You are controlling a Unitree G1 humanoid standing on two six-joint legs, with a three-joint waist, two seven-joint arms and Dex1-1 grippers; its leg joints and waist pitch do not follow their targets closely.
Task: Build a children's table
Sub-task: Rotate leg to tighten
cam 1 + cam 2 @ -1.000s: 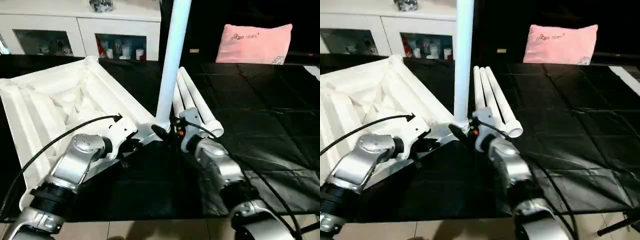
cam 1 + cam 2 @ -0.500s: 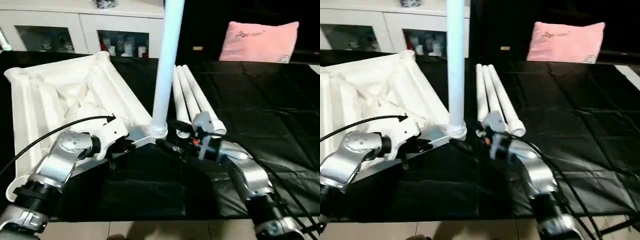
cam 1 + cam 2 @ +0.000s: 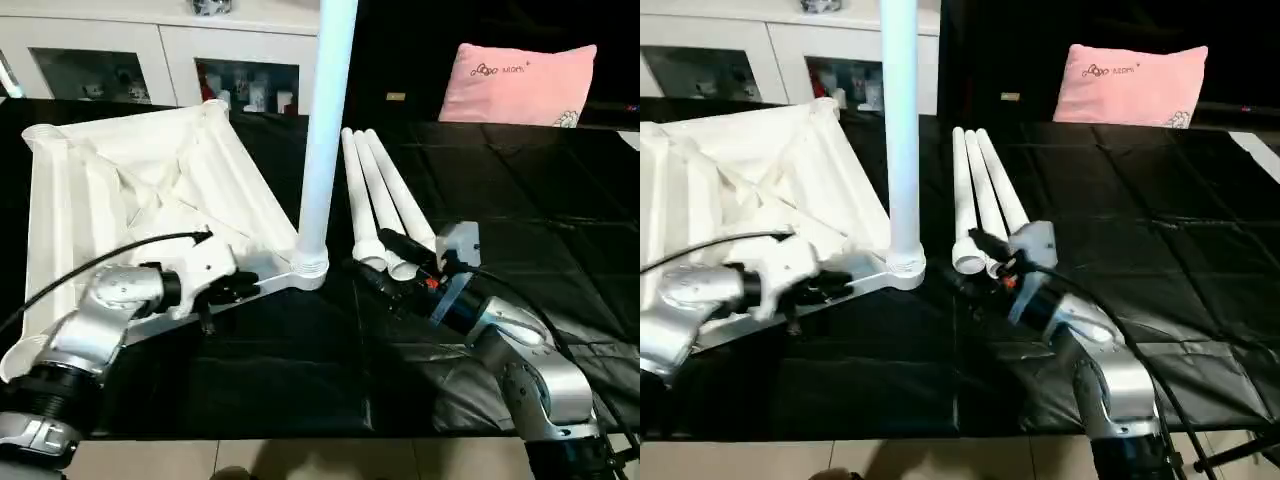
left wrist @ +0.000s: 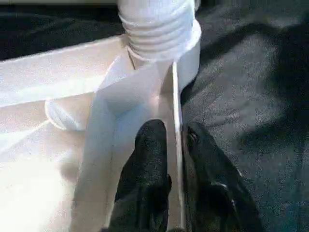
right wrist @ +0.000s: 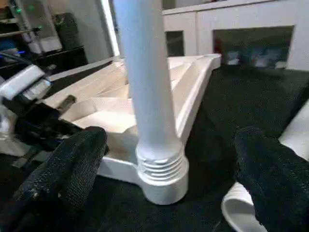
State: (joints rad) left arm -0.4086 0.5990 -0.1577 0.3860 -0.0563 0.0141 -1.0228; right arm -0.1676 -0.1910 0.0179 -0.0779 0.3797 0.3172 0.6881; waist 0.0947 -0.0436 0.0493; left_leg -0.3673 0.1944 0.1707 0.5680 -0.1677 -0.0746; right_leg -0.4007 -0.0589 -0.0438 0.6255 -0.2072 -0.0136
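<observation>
The white plastic ribbed tabletop [image 3: 130, 190] lies underside up; the left pincer [image 4: 175, 145] pinches its rim just left of the upright white tube leg [image 3: 325, 130]. The right pincer [image 3: 985, 255], spread wide, sits beside three spare legs [image 3: 980, 195]. One leg seems seated; next, take another.

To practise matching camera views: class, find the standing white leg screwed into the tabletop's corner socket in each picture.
Left eye view: standing leg, centre, rising off the top.
Right eye view: left of centre.
Left wrist view: its ribbed base, top.
Right wrist view: centre.
Shared landmark: the corner socket.
</observation>
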